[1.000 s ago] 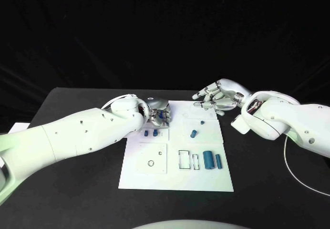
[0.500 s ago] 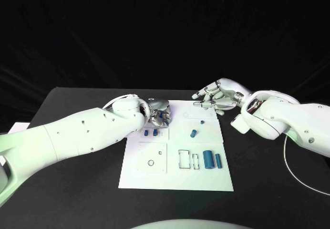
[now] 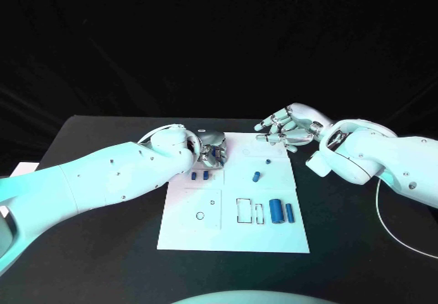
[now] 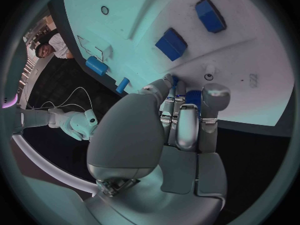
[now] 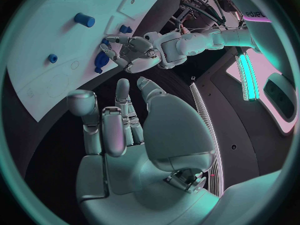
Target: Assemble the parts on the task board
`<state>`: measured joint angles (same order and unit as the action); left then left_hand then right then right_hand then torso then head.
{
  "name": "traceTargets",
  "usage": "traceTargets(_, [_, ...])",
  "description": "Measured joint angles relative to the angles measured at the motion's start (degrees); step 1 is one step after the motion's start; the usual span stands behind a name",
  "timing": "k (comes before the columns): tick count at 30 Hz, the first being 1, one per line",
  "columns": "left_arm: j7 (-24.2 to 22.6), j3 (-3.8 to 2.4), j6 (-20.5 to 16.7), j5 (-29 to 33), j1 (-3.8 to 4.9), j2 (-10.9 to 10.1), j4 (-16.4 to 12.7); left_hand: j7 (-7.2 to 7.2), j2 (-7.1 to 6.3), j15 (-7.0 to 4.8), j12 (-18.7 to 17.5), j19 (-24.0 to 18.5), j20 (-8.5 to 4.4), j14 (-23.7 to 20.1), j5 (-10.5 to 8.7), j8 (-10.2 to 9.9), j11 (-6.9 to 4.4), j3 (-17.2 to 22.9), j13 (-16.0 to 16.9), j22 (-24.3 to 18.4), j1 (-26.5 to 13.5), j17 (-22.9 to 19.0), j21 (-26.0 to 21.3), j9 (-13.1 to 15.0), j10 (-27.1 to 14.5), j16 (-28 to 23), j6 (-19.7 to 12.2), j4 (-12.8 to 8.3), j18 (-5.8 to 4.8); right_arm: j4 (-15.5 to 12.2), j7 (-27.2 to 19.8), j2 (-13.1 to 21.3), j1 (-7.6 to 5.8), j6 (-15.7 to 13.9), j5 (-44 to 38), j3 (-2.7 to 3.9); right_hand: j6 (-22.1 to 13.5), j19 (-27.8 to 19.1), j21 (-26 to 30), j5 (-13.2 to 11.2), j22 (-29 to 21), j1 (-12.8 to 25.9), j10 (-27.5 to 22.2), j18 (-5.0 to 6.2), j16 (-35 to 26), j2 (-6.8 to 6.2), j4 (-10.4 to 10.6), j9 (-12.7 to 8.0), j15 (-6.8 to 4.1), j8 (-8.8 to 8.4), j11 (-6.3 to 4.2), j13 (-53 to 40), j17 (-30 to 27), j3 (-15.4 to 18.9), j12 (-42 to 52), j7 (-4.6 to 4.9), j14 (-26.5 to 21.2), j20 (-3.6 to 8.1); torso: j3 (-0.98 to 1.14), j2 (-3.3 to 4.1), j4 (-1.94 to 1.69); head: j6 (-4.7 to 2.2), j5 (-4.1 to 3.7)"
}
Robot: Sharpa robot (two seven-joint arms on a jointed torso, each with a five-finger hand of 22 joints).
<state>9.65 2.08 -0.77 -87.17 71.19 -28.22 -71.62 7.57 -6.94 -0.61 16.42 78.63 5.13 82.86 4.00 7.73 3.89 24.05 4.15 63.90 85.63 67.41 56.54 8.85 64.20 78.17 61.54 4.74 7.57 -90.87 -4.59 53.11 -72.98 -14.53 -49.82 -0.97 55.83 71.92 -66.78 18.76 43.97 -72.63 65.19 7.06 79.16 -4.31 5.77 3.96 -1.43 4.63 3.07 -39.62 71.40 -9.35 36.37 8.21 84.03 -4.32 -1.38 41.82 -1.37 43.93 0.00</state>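
The white board (image 3: 233,218) lay in the middle of the black desk (image 3: 100,158), and everything below is placed against it.

At the board's far left corner the left hand (image 3: 210,152) hung low, its fingers curled around a small blue piece (image 3: 216,152); the left wrist view showed blue between the fingertips, so it looked clamped on that part. Just nearer than that hand, two short blue blocks (image 3: 200,175) lay on the board. Toward the near left, the board carried a round hole (image 3: 200,216) with nothing in it, and an unfilled rectangular outline (image 3: 244,211) beside it.

In the board's middle a small blue peg (image 3: 257,177) lay loose. Right of the outline, two blue cylinders (image 3: 282,213) lay side by side, apparently not seated.

Over the far right corner the right hand (image 3: 290,130) hovered, fingers apart and holding nothing.

By my reckoning the assembly had barely begun: most pieces looked unplaced.
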Motion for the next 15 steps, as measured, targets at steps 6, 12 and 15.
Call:
traceTargets(6, [0.1, -0.01, -0.2, -0.1, -0.04, -0.1, 0.0, 0.06, -0.01, -0.10, -0.6, 1.2, -0.01, 0.5, 0.25, 0.0, -0.04, 1.8, -0.1, 2.3, 0.0, 0.4, 2.8, -0.2, 1.6, 0.4, 1.1, -1.1, 0.00, 0.0, 0.0, 0.0, 0.00, 0.0, 0.0, 0.00, 0.2, 0.0, 0.2, 0.0, -0.1, -0.2, 0.0, 0.00, 0.0, 0.23, 0.0, 0.0, 0.00, 0.00, 0.03, 0.1, -0.1, 0.0, 0.0, -0.16, 0.0, 0.00, 0.00, -0.02, -0.01, 0.02, 0.00])
traceTargets(12, [-0.2, -0.34, -1.6, -0.1, -0.49, -1.6, -1.5, 0.20, -0.33, -0.29, -1.7, 1.8, -0.11, 0.7, 0.24, -0.2, -0.12, 3.6, 0.0, 3.9, -0.3, 0.5, 4.7, -0.4, 2.6, 0.6, 2.0, -2.0, -0.88, 0.0, 0.0, 0.0, 0.00, 0.0, 0.0, 0.00, 0.2, 0.0, 0.2, 0.0, -0.1, -0.2, 0.0, 0.00, 0.0, 0.23, 0.0, 0.0, 0.00, 0.00, 0.03, 0.1, -0.1, 0.0, 0.0, -0.16, 0.0, 0.00, -0.03, -0.02, -0.01, -0.13, 0.00])
traceTargets(15, [-0.3, -1.17, -3.1, 0.2, -0.55, -2.9, -3.0, 0.40, -0.63, -0.29, -2.0, 2.0, -0.30, 0.7, 0.45, -0.5, -0.10, 4.2, 0.0, 4.5, -0.6, 0.5, 5.2, -0.4, 3.2, 0.9, 2.2, -2.3, -0.87, 0.0, 0.0, 0.0, 0.00, 0.0, 0.0, 0.00, 0.2, 0.0, 0.2, 0.0, -0.1, -0.2, 0.0, 0.00, 0.0, 0.23, 0.0, 0.0, 0.00, 0.00, 0.03, 0.1, -0.1, 0.0, 0.0, -0.16, 0.0, 0.00, -0.01, -0.03, -0.01, -0.25, 0.07])
